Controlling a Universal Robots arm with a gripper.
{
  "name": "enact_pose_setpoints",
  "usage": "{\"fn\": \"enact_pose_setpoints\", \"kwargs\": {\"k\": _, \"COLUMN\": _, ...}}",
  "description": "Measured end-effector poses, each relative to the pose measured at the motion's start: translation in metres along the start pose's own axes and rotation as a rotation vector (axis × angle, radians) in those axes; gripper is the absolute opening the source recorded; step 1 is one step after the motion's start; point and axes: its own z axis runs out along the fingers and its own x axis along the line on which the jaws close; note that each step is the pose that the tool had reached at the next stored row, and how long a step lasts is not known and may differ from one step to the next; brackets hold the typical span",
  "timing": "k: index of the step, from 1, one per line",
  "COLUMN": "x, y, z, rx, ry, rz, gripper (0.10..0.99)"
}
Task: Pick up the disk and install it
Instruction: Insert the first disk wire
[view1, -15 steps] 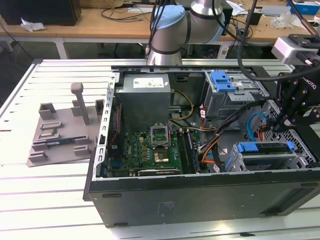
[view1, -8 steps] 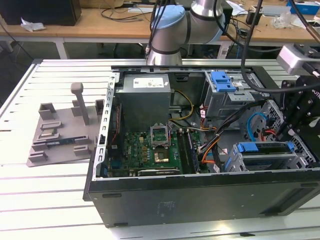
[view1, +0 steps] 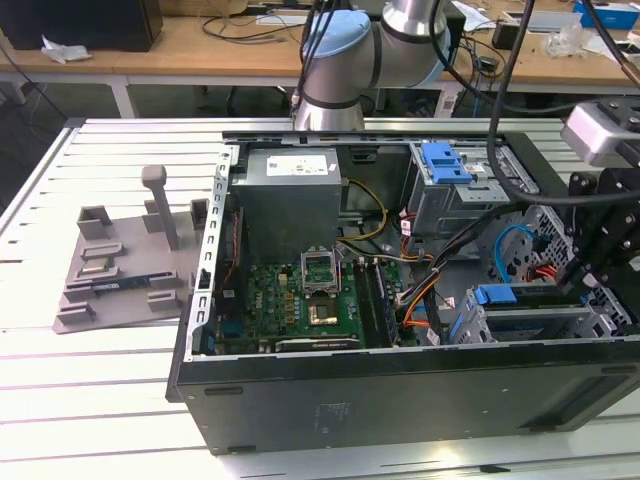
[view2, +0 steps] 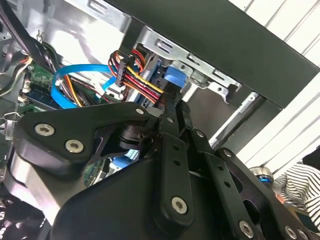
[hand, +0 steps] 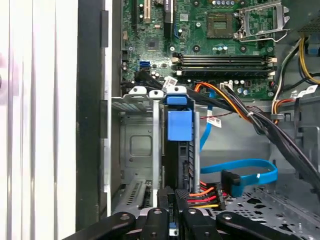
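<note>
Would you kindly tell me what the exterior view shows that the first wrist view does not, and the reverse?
Exterior view: a grey plastic stand with upright posts on the white slatted table, at the exterior view's left. First wrist view: the black gripper shut on the flat blue-railed disk, which stands on edge in the grey metal cage. Both: the green motherboard inside the black computer case.
</note>
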Motion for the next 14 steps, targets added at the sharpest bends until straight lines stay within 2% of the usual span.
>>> {"fn": "enact_pose_setpoints", "kwargs": {"k": 3, "x": 0.0088, "y": 0.0002, "z": 0.0019, "rx": 0.000, "ry": -0.0002, "rz": 0.000, "gripper": 0.169}}
{"fn": "enact_pose_setpoints", "kwargs": {"k": 4, "x": 0.0094, "y": 0.0002, "z": 0.0029, "rx": 0.000, "ry": -0.0003, "rz": 0.000, "gripper": 0.169}}
{"fn": "enact_pose_setpoints", "kwargs": {"k": 7, "x": 0.0091, "y": 0.0002, "z": 0.0031, "rx": 0.000, "ry": -0.0027, "rz": 0.000, "gripper": 0.169}}
{"fn": "enact_pose_setpoints", "kwargs": {"k": 12, "x": 0.0061, "y": 0.0022, "z": -0.0023, "rx": 0.007, "ry": -0.0036, "rz": 0.000, "gripper": 0.169}}
{"fn": "enact_pose_setpoints", "kwargs": {"k": 13, "x": 0.0046, "y": 0.0087, "z": -0.0021, "rx": 0.007, "ry": -0.0536, "rz": -0.002, "gripper": 0.169}}
{"fn": "enact_pose_setpoints", "kwargs": {"k": 14, "x": 0.0040, "y": 0.0089, "z": -0.0020, "rx": 0.007, "ry": -0.0599, "rz": -0.002, "gripper": 0.169}}
